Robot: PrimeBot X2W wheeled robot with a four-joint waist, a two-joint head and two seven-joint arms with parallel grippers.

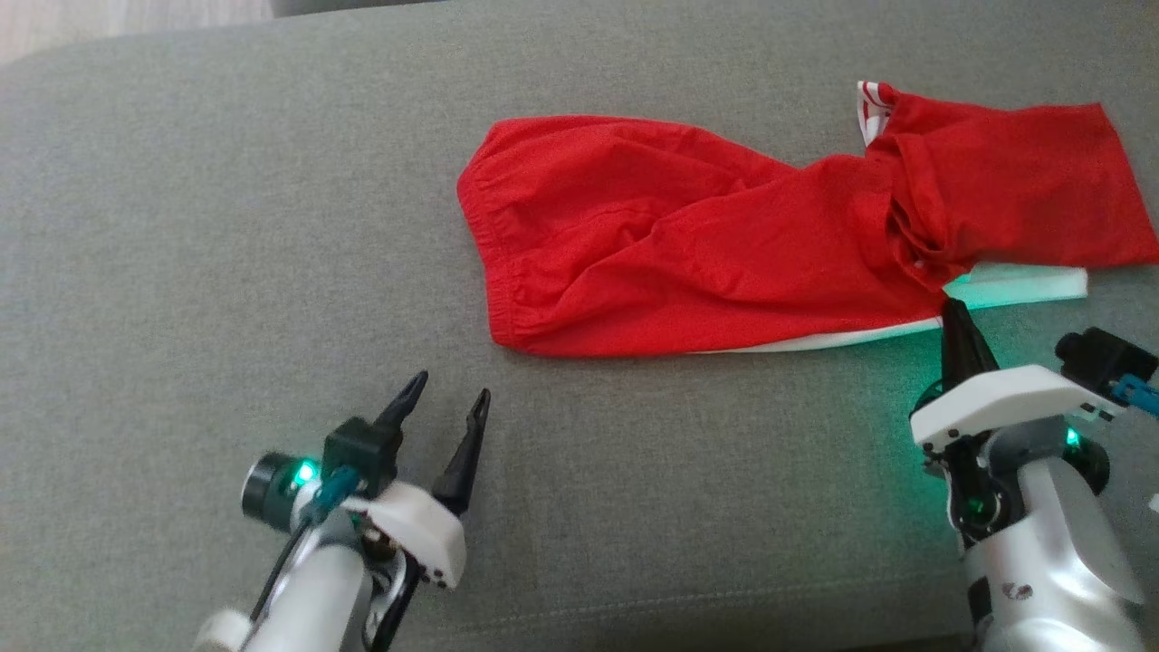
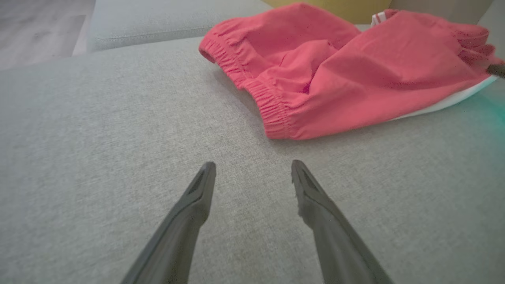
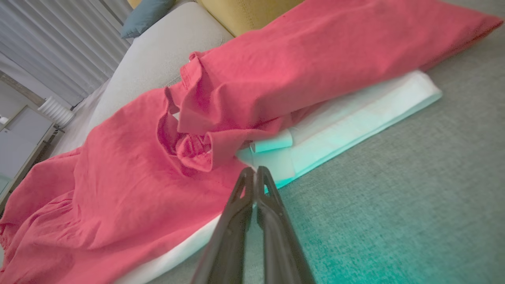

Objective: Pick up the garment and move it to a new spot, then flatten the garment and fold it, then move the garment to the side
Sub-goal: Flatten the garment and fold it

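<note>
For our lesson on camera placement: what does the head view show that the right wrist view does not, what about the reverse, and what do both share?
Head view: the open left gripper, apart from the red garment. Right wrist view: grey curtains, a blue cushion and a yellow cushion. Both: that garment, its white panel, the grey seat, and the right gripper, shut at the white edge.

Clad in silvery forearm shells and white wrist covers; lit by green lamps; tipped with dark tapered fingers on left hand and right hand; trailing teal cable.
</note>
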